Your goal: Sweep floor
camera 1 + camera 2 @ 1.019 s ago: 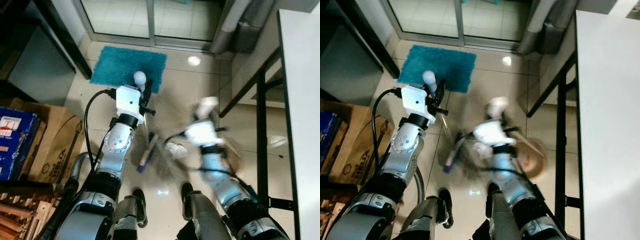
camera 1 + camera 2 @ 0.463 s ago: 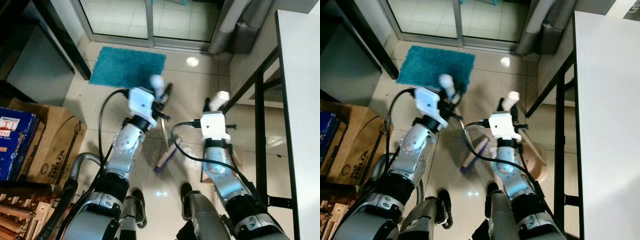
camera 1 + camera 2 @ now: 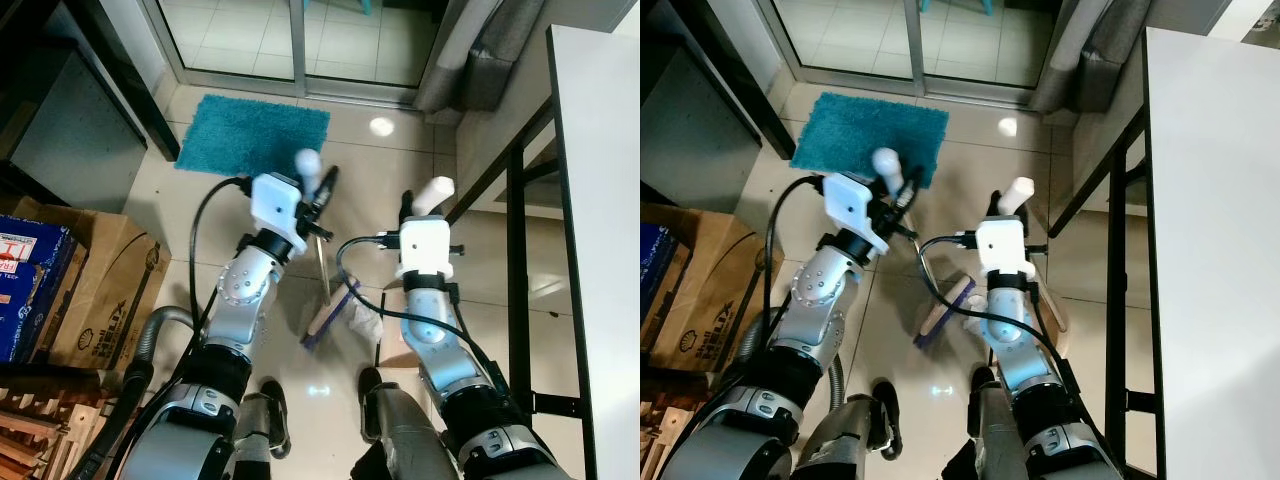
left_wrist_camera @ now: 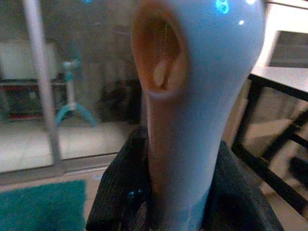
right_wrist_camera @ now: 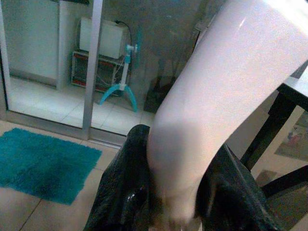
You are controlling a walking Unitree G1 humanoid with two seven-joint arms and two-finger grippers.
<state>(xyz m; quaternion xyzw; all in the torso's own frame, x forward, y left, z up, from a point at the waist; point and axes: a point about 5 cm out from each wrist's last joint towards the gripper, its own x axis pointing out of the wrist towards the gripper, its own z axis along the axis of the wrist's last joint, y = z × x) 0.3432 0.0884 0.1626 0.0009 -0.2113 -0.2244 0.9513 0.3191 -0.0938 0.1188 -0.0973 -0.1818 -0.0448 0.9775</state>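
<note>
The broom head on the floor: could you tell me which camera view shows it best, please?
The left eye view: the broom head lies unobstructed between both arms. The right eye view shows it too, beside the right arm. The wrist views show handles, not the head.

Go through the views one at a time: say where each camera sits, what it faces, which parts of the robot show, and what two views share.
Left eye: on the head, looking down at the broom and teal mat; both arms, legs, feet.
Right eye: beside it, same scene; left gripper and right gripper raised.
Left wrist: looks along its fingers at the white handle they clamp.
Right wrist: looks along its fingers, clamping another white handle.
Shared: both wrists see the mat and glass door.
</note>
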